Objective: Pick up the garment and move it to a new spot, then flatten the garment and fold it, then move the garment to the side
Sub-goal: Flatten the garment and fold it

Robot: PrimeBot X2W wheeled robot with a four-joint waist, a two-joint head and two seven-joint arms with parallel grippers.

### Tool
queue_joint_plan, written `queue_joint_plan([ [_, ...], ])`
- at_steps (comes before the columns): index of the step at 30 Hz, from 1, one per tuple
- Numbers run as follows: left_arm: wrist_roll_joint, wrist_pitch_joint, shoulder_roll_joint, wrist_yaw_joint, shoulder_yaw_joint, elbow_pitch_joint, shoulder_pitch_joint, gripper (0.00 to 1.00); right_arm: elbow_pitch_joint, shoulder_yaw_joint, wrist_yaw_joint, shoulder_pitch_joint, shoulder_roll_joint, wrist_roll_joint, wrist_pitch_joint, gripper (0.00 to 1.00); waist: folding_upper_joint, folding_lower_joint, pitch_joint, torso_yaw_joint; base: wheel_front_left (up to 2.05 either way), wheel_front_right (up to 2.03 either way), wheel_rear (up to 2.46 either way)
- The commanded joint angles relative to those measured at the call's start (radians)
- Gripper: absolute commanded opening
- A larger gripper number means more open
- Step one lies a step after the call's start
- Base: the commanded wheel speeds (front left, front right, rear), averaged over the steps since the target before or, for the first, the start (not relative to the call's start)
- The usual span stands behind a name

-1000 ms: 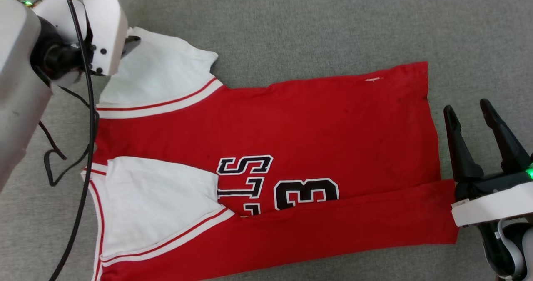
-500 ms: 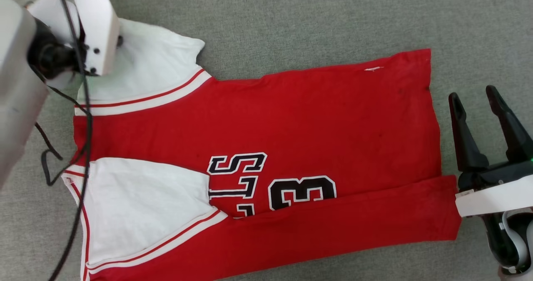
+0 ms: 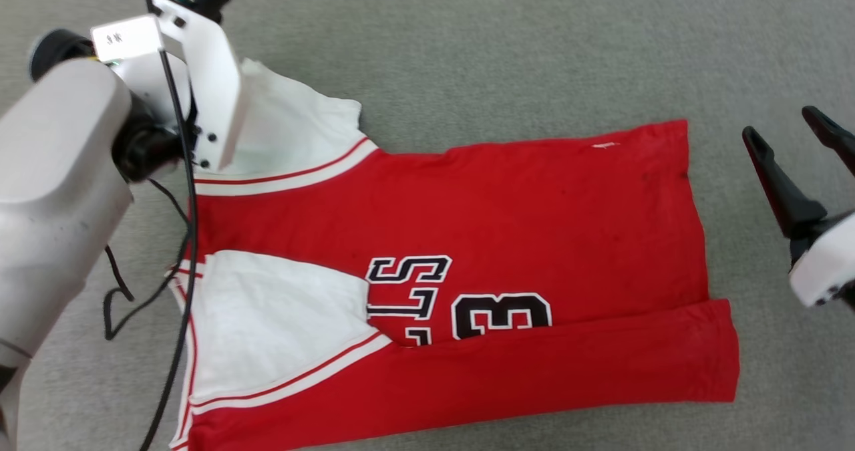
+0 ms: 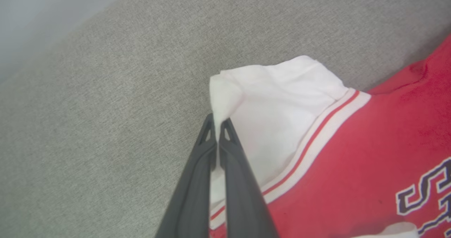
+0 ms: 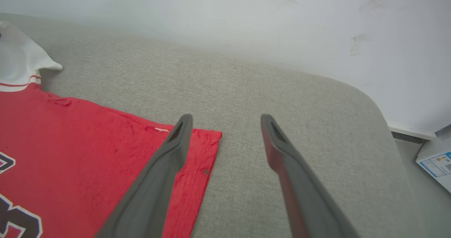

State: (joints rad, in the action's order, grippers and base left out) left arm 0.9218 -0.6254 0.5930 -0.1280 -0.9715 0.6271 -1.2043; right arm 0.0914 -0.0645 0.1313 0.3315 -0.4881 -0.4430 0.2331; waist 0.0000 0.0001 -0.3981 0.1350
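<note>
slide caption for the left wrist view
Left gripper shut on white sleeve of red basketball jersey on grey upholstery

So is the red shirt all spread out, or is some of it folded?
Partly folded. The garment lies mostly flat, but its near edge is turned over, hiding part of the lettering.

From the head, we look steeply down on the red jersey with white sleeves spread across a grey fabric surface [image 3: 507, 50]. At the left wrist, we sit close over its white sleeve corner [image 4: 282, 90]. At the right wrist, we look low across the red hem corner [image 5: 206, 142] toward a pale wall [image 5: 246, 19]. Both corners also appear in our head view.
</note>
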Motion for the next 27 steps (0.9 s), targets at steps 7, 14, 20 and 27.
queue_joint_plan([
  [7,0.015,0.064,0.016,-0.002,-0.035,-0.098,0.036,0.0,-0.103,-0.149,-0.001,0.184,-0.159,-0.162,0.369,1.0,0.0,-0.0001,0.034,-0.059,0.0,0.0,0.0],
  [14,0.007,0.087,0.009,-0.002,-0.055,-0.152,0.0,0.0,-0.226,-0.264,-0.001,0.345,-0.19,-0.222,0.607,1.0,0.0,-0.0001,0.004,-0.099,0.0,0.0,0.0],
  [20,-0.001,0.101,0.0,-0.001,-0.066,-0.174,-0.034,0.0,-0.35,-0.33,-0.001,0.438,-0.159,-0.215,0.662,1.0,0.0,-0.0001,-0.039,-0.127,0.0,0.0,0.0],
  [27,-0.001,0.119,-0.008,-0.001,-0.078,-0.178,-0.059,0.0,-0.481,-0.439,-0.001,0.452,-0.127,-0.198,0.628,1.0,0.0,-0.0001,-0.081,-0.147,0.0,0.0,0.0],
])
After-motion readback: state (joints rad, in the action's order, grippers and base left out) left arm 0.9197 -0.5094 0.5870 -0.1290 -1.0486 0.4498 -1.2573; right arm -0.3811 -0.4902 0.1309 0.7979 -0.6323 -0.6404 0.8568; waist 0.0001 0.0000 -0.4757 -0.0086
